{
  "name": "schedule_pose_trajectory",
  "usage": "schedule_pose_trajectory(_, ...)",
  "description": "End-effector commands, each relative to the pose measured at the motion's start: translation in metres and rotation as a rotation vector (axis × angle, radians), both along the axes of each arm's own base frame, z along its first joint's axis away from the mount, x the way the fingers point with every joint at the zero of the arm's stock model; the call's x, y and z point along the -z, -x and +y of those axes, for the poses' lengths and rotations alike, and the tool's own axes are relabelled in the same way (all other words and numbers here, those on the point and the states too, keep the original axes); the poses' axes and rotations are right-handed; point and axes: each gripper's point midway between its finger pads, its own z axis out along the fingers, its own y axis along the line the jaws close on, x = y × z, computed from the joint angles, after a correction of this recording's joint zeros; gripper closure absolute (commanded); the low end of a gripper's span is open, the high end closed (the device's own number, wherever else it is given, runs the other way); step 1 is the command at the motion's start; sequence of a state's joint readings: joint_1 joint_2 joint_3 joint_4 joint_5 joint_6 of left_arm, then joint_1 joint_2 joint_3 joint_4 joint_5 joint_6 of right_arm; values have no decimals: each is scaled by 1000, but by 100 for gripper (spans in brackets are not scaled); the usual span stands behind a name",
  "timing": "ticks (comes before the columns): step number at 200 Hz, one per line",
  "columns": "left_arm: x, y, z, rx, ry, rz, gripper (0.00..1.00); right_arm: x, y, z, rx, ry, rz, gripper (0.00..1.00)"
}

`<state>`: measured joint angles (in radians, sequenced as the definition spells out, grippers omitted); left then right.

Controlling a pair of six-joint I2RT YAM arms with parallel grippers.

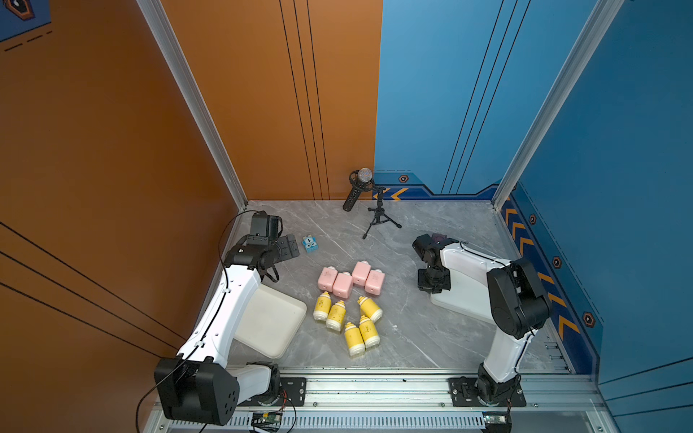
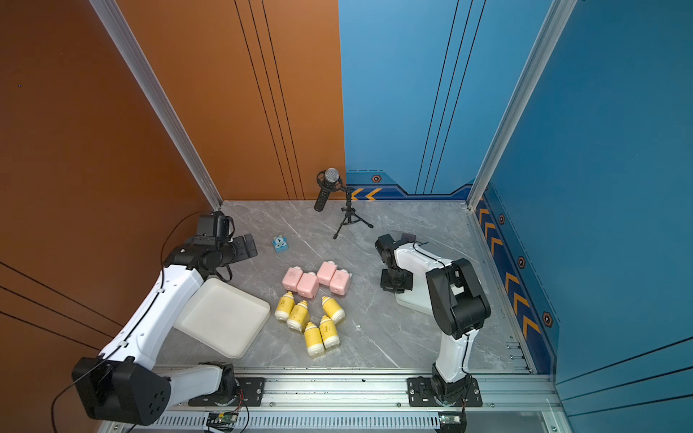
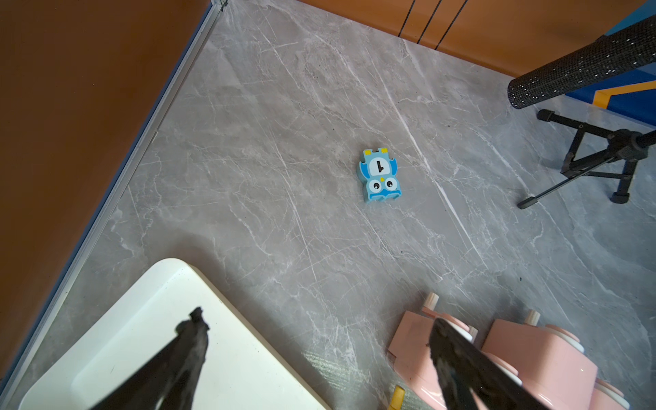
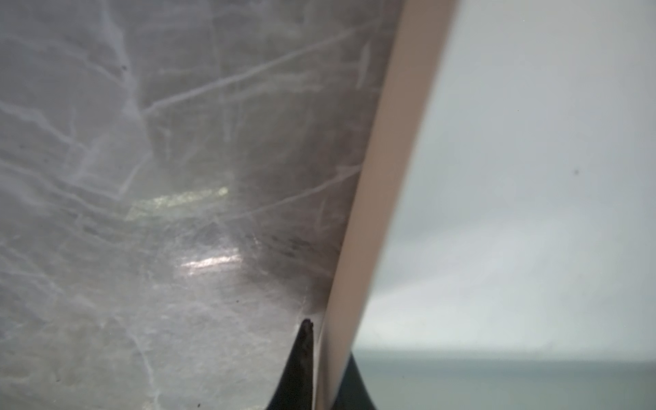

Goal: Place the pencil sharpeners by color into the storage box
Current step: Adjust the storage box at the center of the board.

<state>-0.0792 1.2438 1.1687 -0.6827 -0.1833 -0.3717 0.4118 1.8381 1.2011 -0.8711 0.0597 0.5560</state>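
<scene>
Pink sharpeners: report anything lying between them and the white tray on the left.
Nothing visible does: bare table separates the pink sharpeners from the left white tray. The yellow sharpeners lie beside that path; the left arm overhangs the tray's outer side.

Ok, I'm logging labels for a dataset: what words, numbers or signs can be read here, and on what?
"1": black numeral on the white belly patch of the blue owl block.
Yellow sharpeners: small brown marks on the bodies, too small to read.
Walls: orange chevrons and hexagon badges, which are signs only, no words.
Nothing else is legible.
</scene>
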Motion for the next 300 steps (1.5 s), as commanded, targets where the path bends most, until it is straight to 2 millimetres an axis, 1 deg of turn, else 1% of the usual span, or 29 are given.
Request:
schedule_pose_trajectory(1, 5, 4, -3, 9, 31, 29, 2, -3, 15, 6, -55, 16, -1, 95)
schedule_pose_trajectory(54, 3, 5, -2, 9, 37, 20, 2, -4, 40, 25, -113, 36, -7, 96)
schedule_pose_trajectory(86, 2, 7, -2, 7, 39, 16, 2, -6, 44, 41, -157, 30, -21, 96)
schedule_pose_trajectory(118, 2, 7, -2, 8, 42, 15, 2, -6, 44, 48, -189, 35, -21, 94)
schedule_pose_trajectory(143, 2, 7, -2, 7, 43, 16, 2, -5, 45, 51, -206, 35, -20, 90)
schedule_pose_trajectory(161, 3, 7, 0, 3, 43, 17, 2, -7, 46, 53, -221, 33, -24, 84)
schedule_pose_trajectory(176, 3, 7, 0, 1, 46, 18, 2, -13, 45, 55, -236, 31, -39, 77)
schedule_pose_trajectory(194, 3, 7, 0, 1, 47, 20, 2, -26, 45, 55, -259, 36, -76, 71)
schedule_pose_trajectory(211, 4, 7, 0, -1, 49, 23, 2, -44, 46, 57, -288, 15, -117, 66)
schedule_pose_trajectory(231, 9, 5, -2, 0, 49, 35, 2, -68, 49, 62, -328, -31, -156, 61)
schedule_pose_trajectory(242, 10, 3, -7, 22, 40, 45, 2, -86, 50, 66, -356, -66, -180, 57)
schedule_pose_trajectory(246, 10, 1, -9, 33, 36, 48, 2, -92, 55, 74, -394, -77, -188, 56)
schedule_pose_trajectory(258, 9, 0, -17, 63, 32, 49, 2, -108, 61, 79, -438, -99, -200, 53)
schedule_pose_trajectory(274, 7, 0, -23, 74, 27, 40, 2, -128, 66, 91, -502, -139, -221, 49)
schedule_pose_trajectory(284, 7, 2, -24, 74, 20, 40, 2, -136, 71, 101, -542, -170, -225, 47)
schedule_pose_trajectory(300, 10, 6, -22, 63, 20, 44, 2, -144, 77, 119, -602, -202, -226, 44)
